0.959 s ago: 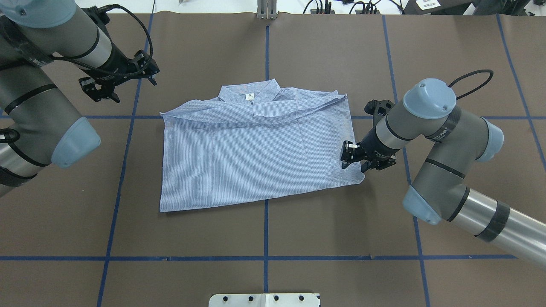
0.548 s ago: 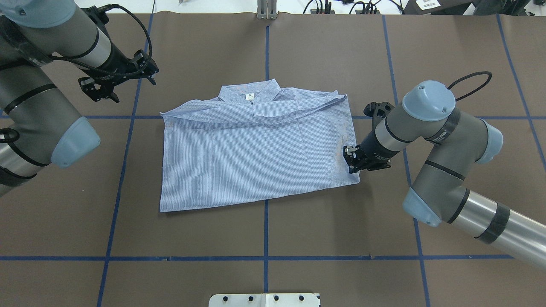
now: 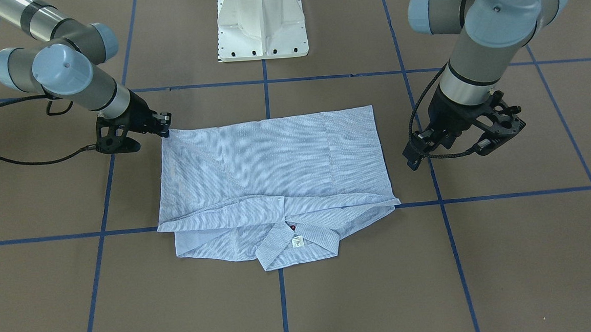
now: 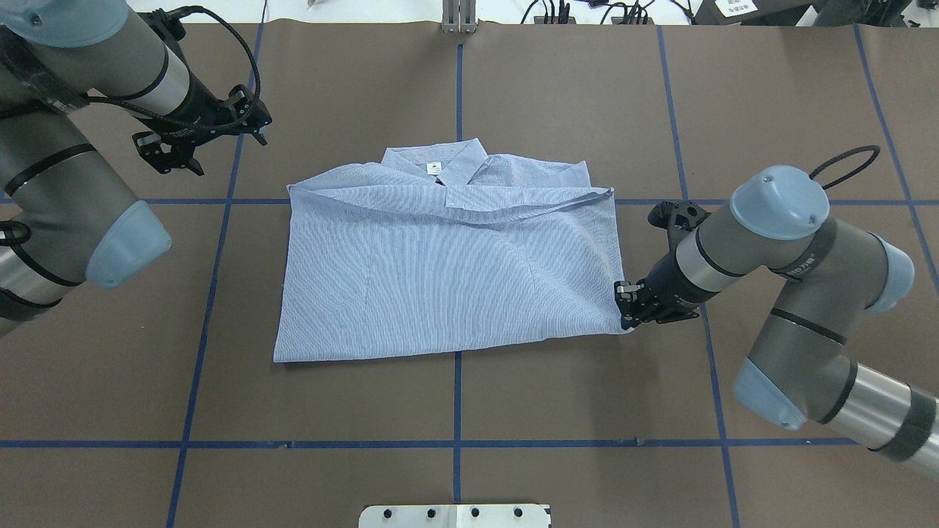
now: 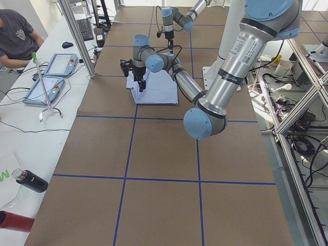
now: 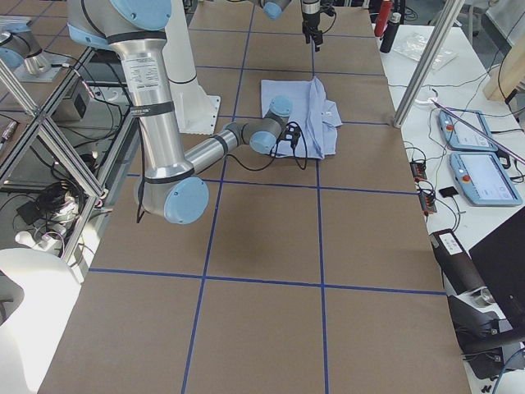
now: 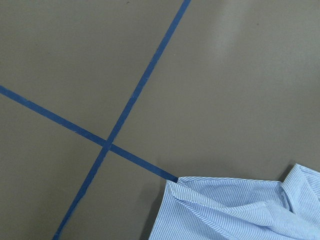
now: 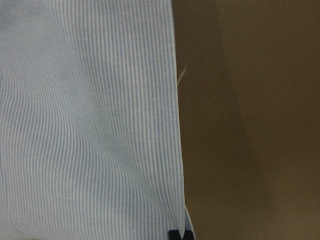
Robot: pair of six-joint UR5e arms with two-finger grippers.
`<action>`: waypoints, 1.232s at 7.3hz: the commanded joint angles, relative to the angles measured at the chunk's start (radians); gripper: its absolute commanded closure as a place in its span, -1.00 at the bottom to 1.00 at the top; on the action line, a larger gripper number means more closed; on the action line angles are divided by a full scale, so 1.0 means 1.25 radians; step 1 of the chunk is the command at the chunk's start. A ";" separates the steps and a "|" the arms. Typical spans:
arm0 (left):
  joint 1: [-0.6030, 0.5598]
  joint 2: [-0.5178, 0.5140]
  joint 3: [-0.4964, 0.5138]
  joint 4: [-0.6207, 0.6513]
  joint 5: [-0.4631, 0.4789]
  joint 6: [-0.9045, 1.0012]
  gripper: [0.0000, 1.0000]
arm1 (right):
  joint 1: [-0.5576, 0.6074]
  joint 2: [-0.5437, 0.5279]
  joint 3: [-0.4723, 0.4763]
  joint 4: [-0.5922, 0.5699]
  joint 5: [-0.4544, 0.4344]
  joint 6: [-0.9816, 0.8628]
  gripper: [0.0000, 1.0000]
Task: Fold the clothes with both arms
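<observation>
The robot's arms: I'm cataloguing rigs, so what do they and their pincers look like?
Both the left arm and right arm are grey-and-silver tubes with rounded light blue joint caps and black bands; one band on the right arm bears lettering too small to read. Each ends in a black two-finger pincer: left pincer and right pincer. A black cable loops beside each wrist.

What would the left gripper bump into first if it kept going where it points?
Probably the bare brown table near the blue tape cross, just beside the shirt, not on it.
</observation>
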 commanded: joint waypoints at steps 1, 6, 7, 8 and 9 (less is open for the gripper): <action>-0.001 0.001 -0.020 0.025 0.005 0.000 -1.00 | -0.037 -0.098 0.111 0.003 0.010 0.001 1.00; 0.000 0.006 -0.024 0.024 0.013 0.001 -1.00 | -0.264 -0.282 0.243 0.003 0.042 0.050 1.00; 0.001 0.001 -0.025 0.024 0.013 0.000 -1.00 | -0.264 -0.290 0.249 0.006 0.052 0.052 1.00; 0.006 -0.001 -0.037 0.022 0.010 -0.001 -1.00 | -0.257 -0.278 0.253 0.006 0.068 0.072 -0.34; 0.010 0.000 -0.042 0.021 0.009 -0.001 -1.00 | -0.214 -0.248 0.259 0.006 0.072 0.073 -0.99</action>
